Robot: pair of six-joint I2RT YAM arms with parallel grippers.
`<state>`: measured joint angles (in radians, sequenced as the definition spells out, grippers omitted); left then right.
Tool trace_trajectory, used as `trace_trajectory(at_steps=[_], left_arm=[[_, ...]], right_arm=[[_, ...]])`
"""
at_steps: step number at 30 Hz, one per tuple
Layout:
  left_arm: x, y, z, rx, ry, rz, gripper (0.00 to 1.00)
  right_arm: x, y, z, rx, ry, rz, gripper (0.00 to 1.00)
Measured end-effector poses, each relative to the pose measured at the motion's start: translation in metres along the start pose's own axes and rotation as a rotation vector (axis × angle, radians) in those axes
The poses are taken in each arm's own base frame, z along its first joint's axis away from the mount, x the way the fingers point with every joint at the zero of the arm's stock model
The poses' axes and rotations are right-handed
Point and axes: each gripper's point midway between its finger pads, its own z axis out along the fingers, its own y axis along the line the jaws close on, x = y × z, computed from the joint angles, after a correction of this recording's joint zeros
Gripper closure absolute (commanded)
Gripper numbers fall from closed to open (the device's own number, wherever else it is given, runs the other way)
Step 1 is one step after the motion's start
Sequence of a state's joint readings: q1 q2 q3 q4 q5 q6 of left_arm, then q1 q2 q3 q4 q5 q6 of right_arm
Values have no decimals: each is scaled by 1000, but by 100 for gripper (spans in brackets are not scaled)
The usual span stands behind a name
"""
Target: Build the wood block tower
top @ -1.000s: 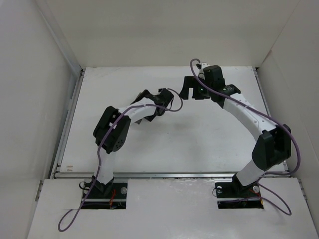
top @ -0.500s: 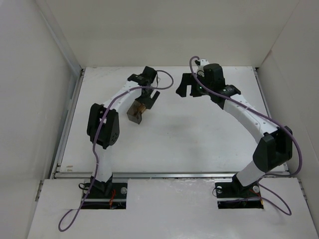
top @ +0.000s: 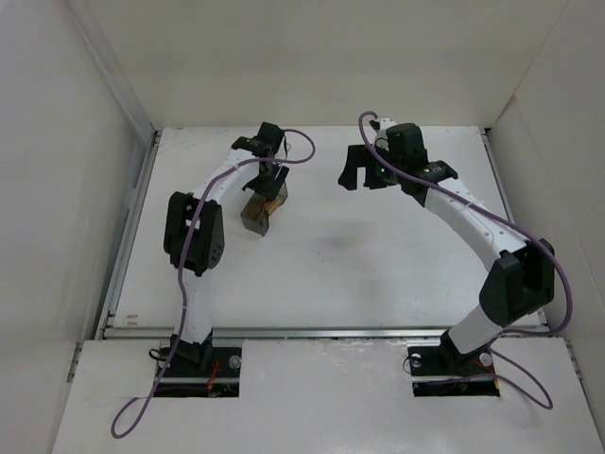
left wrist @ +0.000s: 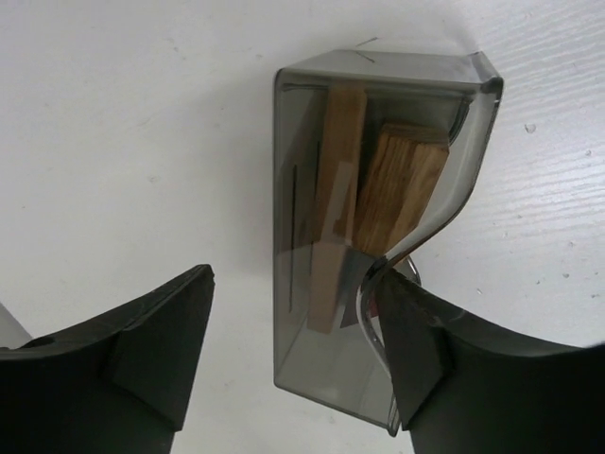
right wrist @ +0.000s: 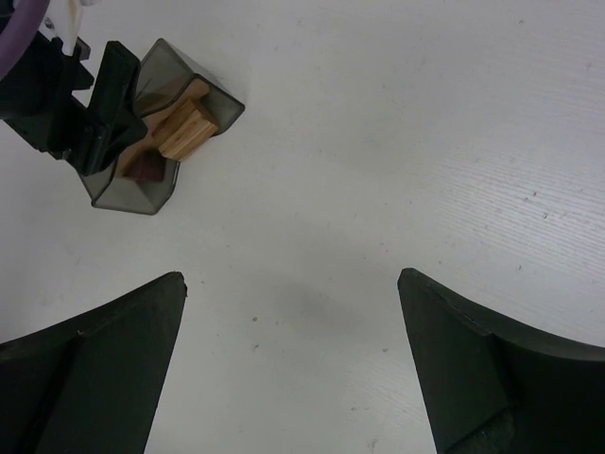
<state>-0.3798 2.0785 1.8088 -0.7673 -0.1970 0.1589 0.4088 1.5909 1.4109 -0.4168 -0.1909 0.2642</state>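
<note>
The wood blocks lie packed inside a dark translucent grey box (left wrist: 312,364) resting on its side on the white table (top: 378,255). Through its wall I see a pale upright piece (left wrist: 340,161) and a browner block (left wrist: 402,194). A small dark reddish-brown block (right wrist: 146,168) shows at its open end in the right wrist view. My left gripper (left wrist: 296,279) straddles the box (top: 257,214). Its right finger presses the box's bent wall and its left finger stands apart from the box. My right gripper (right wrist: 291,276) hangs wide open over bare table, right of the box (right wrist: 128,194).
White walls (top: 85,142) close in the table on the left, back and right. A metal rail (top: 321,332) runs along the near edge. Purple cables loop off both arms. The left arm (top: 194,232) reaches along the table's left side.
The left arm shifted a little toward the back, uncovering more of the box. Its gripper then came over the box's far end and its jaws narrowed. The right gripper barely moved.
</note>
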Motion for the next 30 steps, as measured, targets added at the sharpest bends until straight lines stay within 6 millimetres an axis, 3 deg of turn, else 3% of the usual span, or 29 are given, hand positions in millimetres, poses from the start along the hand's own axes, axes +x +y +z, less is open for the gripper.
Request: trace_trajectory(at_steps=[4,5,9,12,17,22,24,30], left_arm=[[4,-7,7,34,19,17,61],[5,-8,9,38,23,20,73],[5,-4,9,32,25,23,83],[5,-2,10,30,24,18,100],[5,4,10,-15,26,13,100],[4,14,9,-217,-4,71,100],[7,6,3,-302,-27,128,100],[11,-41,-20,-509,-96,325,100]], right_arm=[[-1,0,0,4,10,-6,0],[-4,0,1,6,9,-9,0],[-11,0,2,9,4,-25,0],[-17,1,1,9,0,-38,0],[-21,2,-1,11,-5,-50,0],[-20,-7,-1,60,-4,-45,0],[-18,-16,-2,112,-1,-31,0],[-9,-51,-5,286,19,39,0]])
